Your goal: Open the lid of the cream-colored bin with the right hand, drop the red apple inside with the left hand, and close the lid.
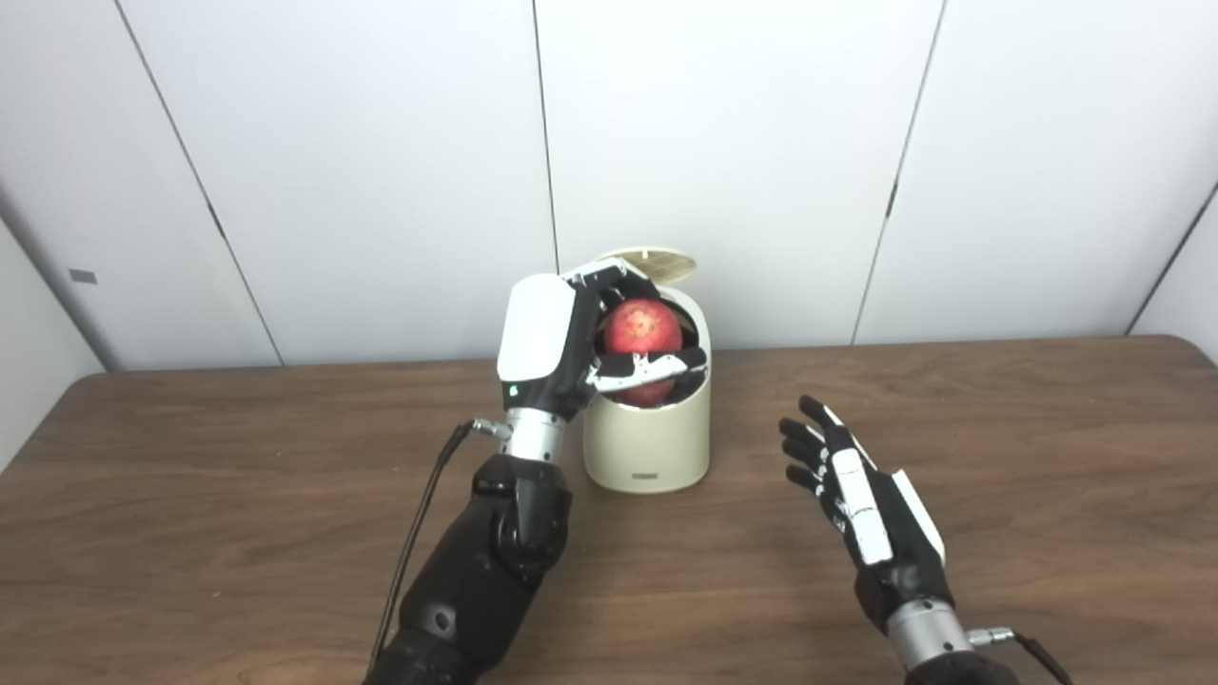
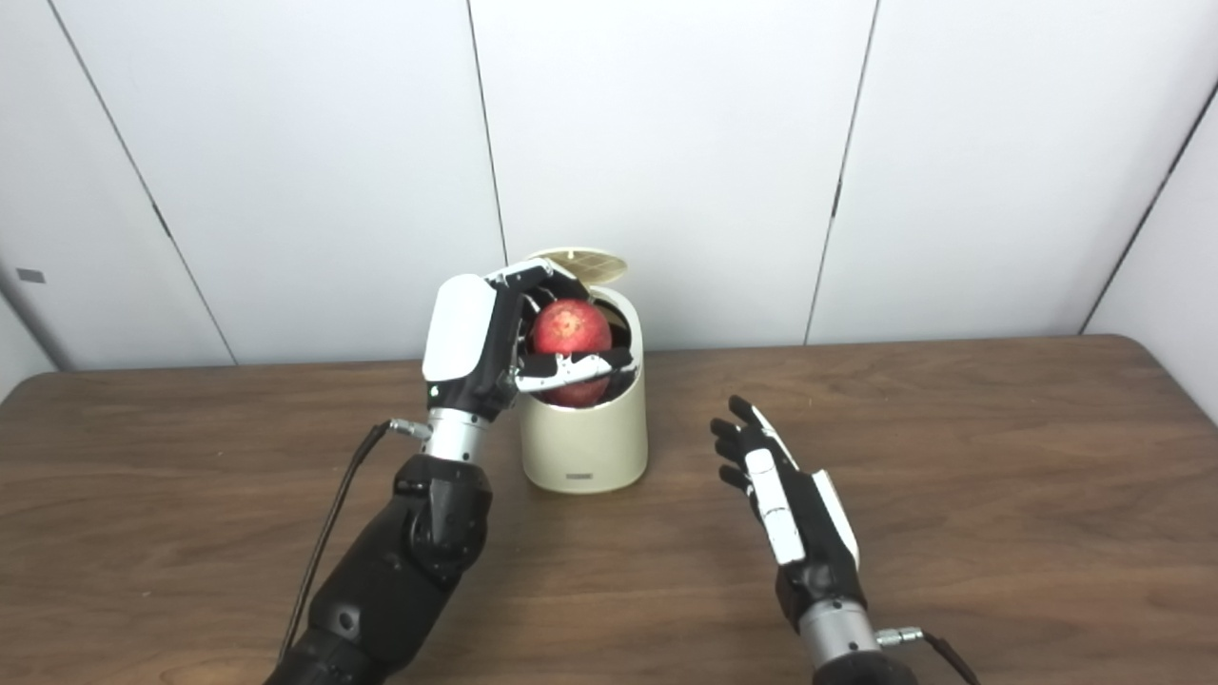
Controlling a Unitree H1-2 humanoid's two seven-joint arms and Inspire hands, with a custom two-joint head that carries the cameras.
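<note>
Apple (image 1: 643, 328) sits in the grip of the left hand (image 1: 571, 347), directly over the mouth of the bin (image 1: 647, 442). In the left eye view, fingers (image 1: 609, 281) curl over the top of the fruit and the thumb crosses its lower front, so the hand is closed around it. The lid (image 1: 652, 262) stands tilted up behind the opening. The bin stands upright on the desk (image 1: 285, 514). The right hand (image 1: 861, 499) is near the bin's right side, apart from it, fingers spread, holding nothing.

In the right eye view, the apple (image 2: 571, 331) shows partly below the rim line of the bin (image 2: 585, 447), between fingers and thumb of the left hand (image 2: 495, 347). The lid (image 2: 579, 259) is raised and untouched. The right hand (image 2: 785, 504) is raised well above the desk (image 2: 952, 457), open.

Handling judgement: the apple appears firm, smooth and moderately heavy; its round skin may slip, so an enclosing grasp around the widest part suits it. A short release drop should limit bruising. The bin looks light and rigid; pressing the lid off-centre could tip it.
</note>
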